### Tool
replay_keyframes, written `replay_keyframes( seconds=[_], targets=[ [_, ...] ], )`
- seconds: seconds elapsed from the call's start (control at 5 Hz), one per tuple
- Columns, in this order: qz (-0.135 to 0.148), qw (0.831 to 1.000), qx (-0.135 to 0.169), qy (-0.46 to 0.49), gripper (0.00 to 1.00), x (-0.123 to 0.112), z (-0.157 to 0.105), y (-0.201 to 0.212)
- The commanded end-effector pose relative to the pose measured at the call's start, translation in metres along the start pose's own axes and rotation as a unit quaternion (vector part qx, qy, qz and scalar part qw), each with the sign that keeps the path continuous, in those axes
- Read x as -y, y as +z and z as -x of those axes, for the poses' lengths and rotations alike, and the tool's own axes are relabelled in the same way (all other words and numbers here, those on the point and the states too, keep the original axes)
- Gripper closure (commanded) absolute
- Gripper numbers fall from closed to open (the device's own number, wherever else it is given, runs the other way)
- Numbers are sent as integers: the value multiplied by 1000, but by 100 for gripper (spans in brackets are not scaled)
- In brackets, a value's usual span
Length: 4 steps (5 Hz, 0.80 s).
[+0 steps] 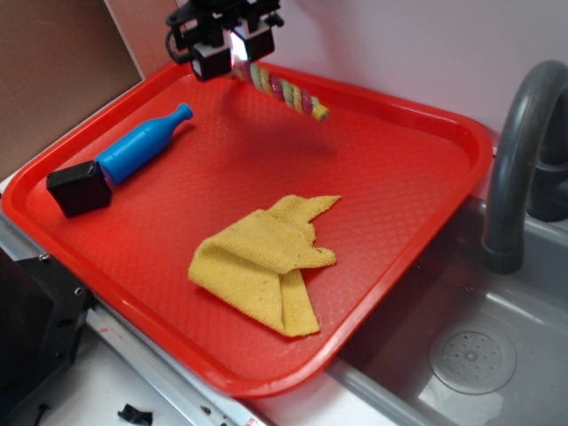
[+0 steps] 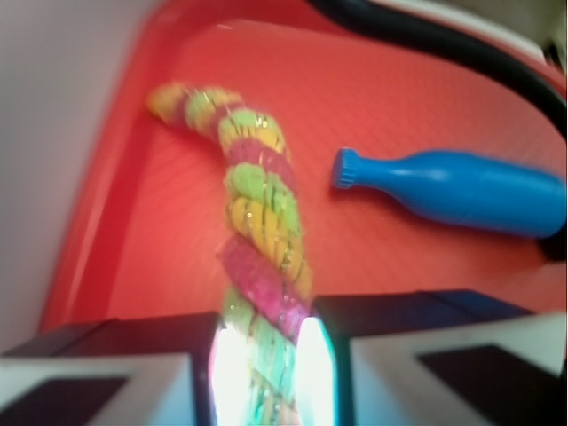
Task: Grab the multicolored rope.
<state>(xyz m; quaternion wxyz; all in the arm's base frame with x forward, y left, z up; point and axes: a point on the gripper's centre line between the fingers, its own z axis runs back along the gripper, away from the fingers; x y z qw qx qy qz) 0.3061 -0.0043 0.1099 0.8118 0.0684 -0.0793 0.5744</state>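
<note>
Near edge of the red plastic tray (image 1: 390,257): a crumpled yellow terry cloth (image 1: 266,262), lying loose and clear of the action. Left side: a small black box (image 1: 80,188) with a blue plastic bottle (image 1: 142,149) just beyond it, bottle neck pointing to the far side; the two look to be touching or nearly so. Far edge: the multicolored rope, thick twisted yellow, pink and green cotton (image 1: 284,90), runs from the black gripper (image 1: 235,53) out to the right. In the wrist view the gripper is clenched on one end of the rope, which sits between the two lit pads (image 2: 312,368); the rest (image 2: 257,195) trails away over the tray, free end near the rim. The held end is off the surface. Judgement: rope is light, soft and limp, compresses under the pinch, fuzzy so it shouldn't slip. The end grip means the free length will dangle and swing; a mid-length grip would balance better.
</note>
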Motion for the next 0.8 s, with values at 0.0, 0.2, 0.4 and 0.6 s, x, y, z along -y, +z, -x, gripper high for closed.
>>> replay_keyframes(
  seconds=[0.0,0.2,0.4,0.6],
  targets=[
    [132,962,-76,-226,100,-50,12,97],
    [148,921,-114,-341,100,-70,7,118],
    [174,867,-122,-452,100,-78,-14,133],
    [146,867,-101,-465,100,-78,-21,130]
  ],
)
